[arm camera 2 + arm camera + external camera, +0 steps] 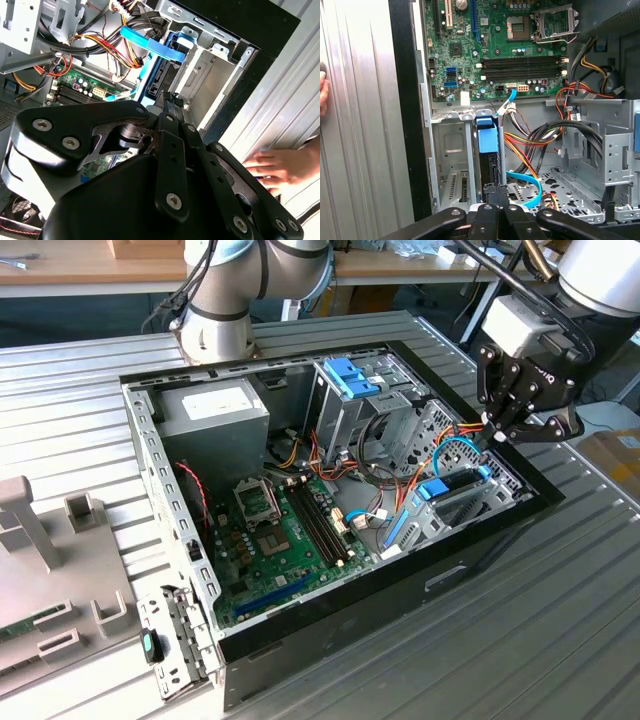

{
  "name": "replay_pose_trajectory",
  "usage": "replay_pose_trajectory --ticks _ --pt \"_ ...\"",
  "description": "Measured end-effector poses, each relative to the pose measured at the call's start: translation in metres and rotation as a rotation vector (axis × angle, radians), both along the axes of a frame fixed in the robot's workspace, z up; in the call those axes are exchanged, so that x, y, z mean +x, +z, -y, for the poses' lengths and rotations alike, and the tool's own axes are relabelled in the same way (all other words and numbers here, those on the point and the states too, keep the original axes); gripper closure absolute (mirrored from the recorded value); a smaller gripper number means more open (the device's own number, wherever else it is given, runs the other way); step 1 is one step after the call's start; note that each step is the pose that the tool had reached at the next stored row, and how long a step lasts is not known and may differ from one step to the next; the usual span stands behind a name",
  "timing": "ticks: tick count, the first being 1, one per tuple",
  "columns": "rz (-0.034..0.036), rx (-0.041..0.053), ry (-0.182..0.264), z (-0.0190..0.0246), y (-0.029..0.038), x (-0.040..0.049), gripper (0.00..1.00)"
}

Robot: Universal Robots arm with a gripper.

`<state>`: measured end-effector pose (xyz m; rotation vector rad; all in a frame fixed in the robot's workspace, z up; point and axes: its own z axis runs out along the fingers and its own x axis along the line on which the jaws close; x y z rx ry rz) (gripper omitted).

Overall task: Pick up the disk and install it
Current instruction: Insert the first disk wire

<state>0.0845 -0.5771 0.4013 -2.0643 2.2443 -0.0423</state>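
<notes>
Tool (495, 192), closed tight, sits at the disk (487, 142) edge beside an open bay (452, 150).

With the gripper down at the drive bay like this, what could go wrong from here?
The blue cable loops right beside the gripper and the disk; it might snag or get pinched. A person's hand rests on the table beside the case, possibly within the arm's sweep. The disk stands on edge in a narrow drive bay and could bind.
</notes>
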Motion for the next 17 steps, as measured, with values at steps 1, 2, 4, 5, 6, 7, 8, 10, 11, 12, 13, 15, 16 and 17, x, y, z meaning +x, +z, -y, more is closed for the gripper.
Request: replay_pose_trajectory --ticks 1,2,4,5,6,7,8,10,11,12,13,15,16,17 --pt "0.0000 -0.0001 0.000 0.0000 0.0001 0.0008 0.89" --pt "0.0000 -0.0001 0.001 0.0000 0.0000 0.0019 0.89" --pt "0.0000 0.0000 0.001 0.0000 0.0000 0.0022 0.89" --pt "0.0000 0.0000 0.001 0.0000 0.0000 0.0022 0.89" --pt "0.0000 -0.0001 0.003 0.0000 0.0000 0.0032 0.89" --pt "0.0000 0.0000 0.005 0.0000 0.0000 0.0040 0.89" --pt "-0.0001 0.0000 0.008 0.0000 0.0000 0.0050 0.89" --pt "0.0000 -0.0001 0.017 -0.0003 0.0000 0.0083 0.89" --pt "0.0000 0.0000 0.019 -0.0005 0.0000 0.0094 0.89" --pt "0.0000 0.0000 0.021 -0.0007 0.0000 0.0107 0.89" --pt "-0.0001 0.0001 0.025 -0.0012 -0.0001 0.0133 0.89" --pt "-0.0006 0.0000 0.032 -0.0015 -0.0001 0.0195 0.89" --pt "-0.0008 0.0000 0.035 -0.0017 -0.0001 0.0231 0.89" --pt "-0.0008 -0.0001 0.039 -0.0019 0.0000 0.0266 0.89"
